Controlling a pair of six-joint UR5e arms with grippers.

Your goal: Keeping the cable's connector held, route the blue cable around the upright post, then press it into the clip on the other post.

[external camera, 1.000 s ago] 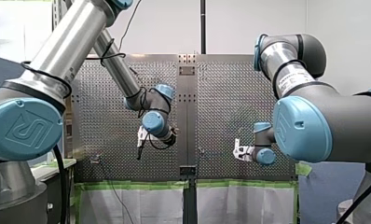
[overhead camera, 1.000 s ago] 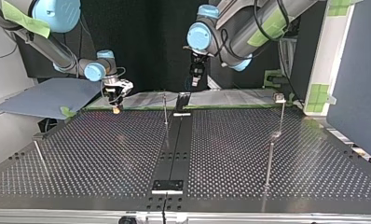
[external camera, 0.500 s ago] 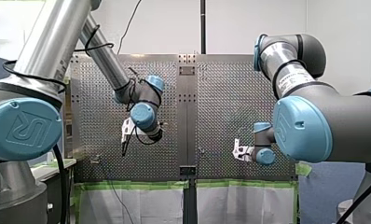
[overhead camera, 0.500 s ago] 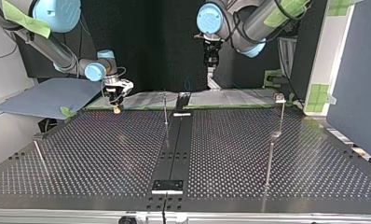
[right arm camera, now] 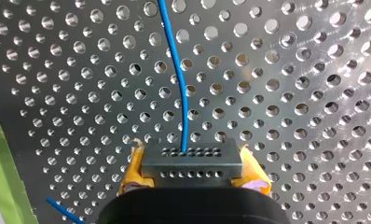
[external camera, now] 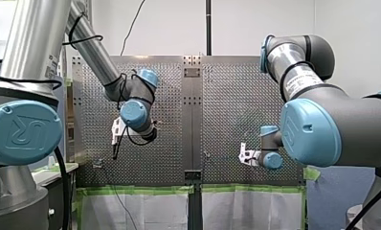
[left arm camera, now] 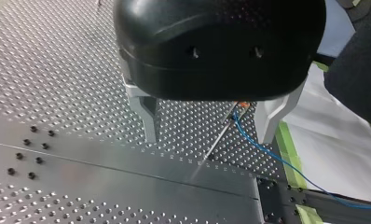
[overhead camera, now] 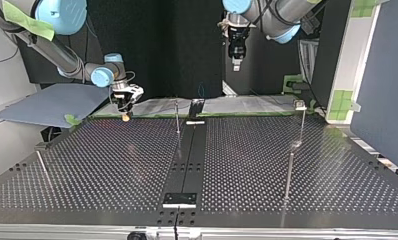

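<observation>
Left gripper [overhead camera: 235, 63], jaws apart, has risen to the top view's upper middle; right gripper [right arm camera: 192, 175] clamps the connector [right arm camera: 191, 161], anchoring the blue cable [right arm camera: 178, 79].

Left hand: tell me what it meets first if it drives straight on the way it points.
Most likely the thin post with the blue cable on it, which stands in line between my left hand's open fingers. Depth is unclear; if it misses, the perforated table comes next.
</observation>
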